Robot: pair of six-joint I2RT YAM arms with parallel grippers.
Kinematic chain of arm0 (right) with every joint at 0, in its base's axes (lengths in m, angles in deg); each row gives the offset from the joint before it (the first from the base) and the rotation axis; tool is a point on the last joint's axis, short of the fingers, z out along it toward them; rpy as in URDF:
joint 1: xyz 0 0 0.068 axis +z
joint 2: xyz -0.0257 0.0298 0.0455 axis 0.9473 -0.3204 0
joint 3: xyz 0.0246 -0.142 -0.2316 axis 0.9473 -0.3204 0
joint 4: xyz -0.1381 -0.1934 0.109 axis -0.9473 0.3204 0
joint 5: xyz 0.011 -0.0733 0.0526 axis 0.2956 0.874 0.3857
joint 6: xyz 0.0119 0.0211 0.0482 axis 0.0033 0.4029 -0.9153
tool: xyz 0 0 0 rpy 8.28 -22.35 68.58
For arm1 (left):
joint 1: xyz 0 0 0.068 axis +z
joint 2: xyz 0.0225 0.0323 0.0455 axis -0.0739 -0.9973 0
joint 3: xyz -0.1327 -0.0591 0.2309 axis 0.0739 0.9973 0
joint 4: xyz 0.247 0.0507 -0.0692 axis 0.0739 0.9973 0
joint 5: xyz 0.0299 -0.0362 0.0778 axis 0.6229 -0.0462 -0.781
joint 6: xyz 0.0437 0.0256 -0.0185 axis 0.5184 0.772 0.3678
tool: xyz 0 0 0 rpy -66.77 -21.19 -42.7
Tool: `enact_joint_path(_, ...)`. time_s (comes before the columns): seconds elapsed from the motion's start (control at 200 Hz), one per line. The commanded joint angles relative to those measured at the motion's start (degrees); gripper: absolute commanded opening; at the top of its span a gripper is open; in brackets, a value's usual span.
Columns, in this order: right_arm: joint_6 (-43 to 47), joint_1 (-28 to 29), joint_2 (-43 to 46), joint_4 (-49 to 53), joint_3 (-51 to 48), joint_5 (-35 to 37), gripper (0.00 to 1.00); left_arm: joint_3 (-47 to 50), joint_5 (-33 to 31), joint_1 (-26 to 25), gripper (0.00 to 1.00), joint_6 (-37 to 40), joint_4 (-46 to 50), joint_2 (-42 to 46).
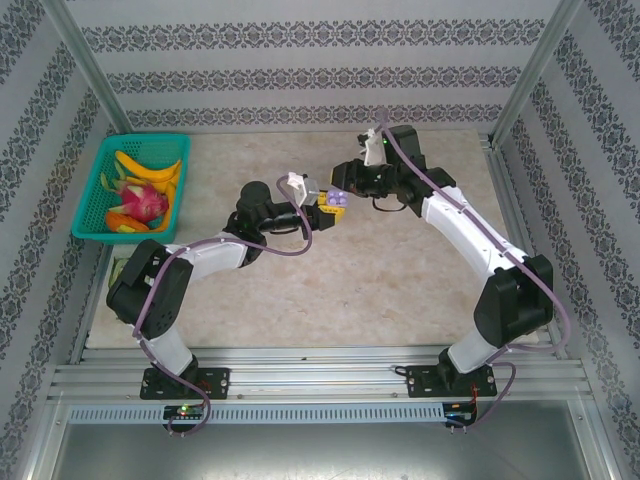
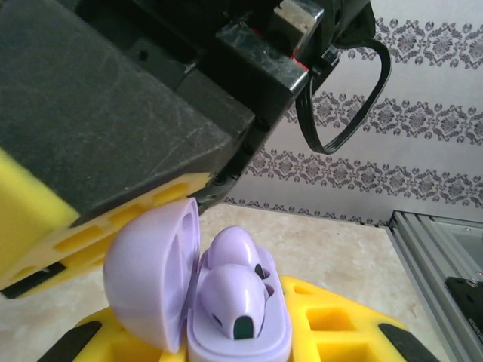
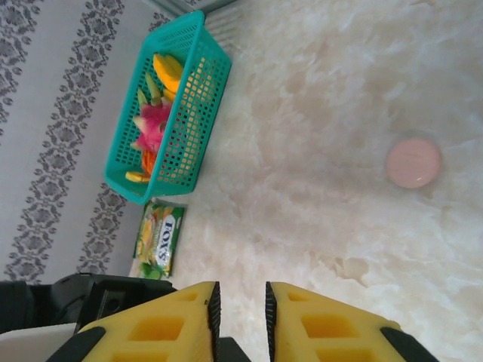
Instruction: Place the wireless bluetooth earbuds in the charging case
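Left wrist: left tool (image 2: 226, 332) clenches a lilac charging case (image 2: 226, 324), lid up, two glossy earbuds (image 2: 234, 298) seated.

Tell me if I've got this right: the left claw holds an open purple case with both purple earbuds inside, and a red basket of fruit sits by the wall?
Nearly. The basket is teal, not red, as the top external view shows. The left gripper does hold the open purple case with both earbuds inside.

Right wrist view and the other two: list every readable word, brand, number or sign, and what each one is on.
"FOX'S": on the green and yellow packet lying on the table beside the teal basket, right wrist view.
Smaller print on that packet: too blurred to read.
Purple charging case and the earbuds in it, left wrist view: no lettering visible.
Top external view: nothing legible.
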Motion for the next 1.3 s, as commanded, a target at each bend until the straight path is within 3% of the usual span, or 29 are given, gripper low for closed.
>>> enact_joint_path(0.0, 3.3, 0.7, 1.8, 4.0, -1.1, -1.1, 0.25, -2.5, -1.0, -0.7, 0.00, -0.3, -1.5, -0.8)
enact_joint_path(0.365, 1.5, -2.1, 13.7, 3.2, -10.6, 0.2, 0.24, -4.1, -3.5, -0.7, 0.00, -0.6, -2.1, -2.6)
enact_joint_path(0.575, -3.1, -6.6, 17.6, 2.3, -15.5, 7.3, 0.28, -6.1, -5.7, -0.7, 0.00, -5.3, 0.0, -6.3)
enact_joint_path(0.824, -5.2, -10.3, 19.9, 1.4, -25.3, 14.5, 0.29, -15.0, -8.1, -0.7, 0.00, -22.7, 12.9, -15.6)
enact_joint_path(0.939, -5.9, -10.4, 20.6, 0.7, -28.9, 16.8, 0.30, -22.1, -7.6, -0.7, 0.00, -31.2, 26.2, -20.8)
enact_joint_path(1.029, -6.0, -10.6, 20.6, 0.7, -30.2, 17.4, 0.32, -29.0, -6.1, -0.7, 0.00, -33.8, 38.0, -25.2)
enact_joint_path(1.294, -6.7, -10.6, 20.1, -0.5, -31.6, 17.6, 0.34, -34.2, -6.5, -0.8, 0.02, -39.7, 48.3, -30.6)
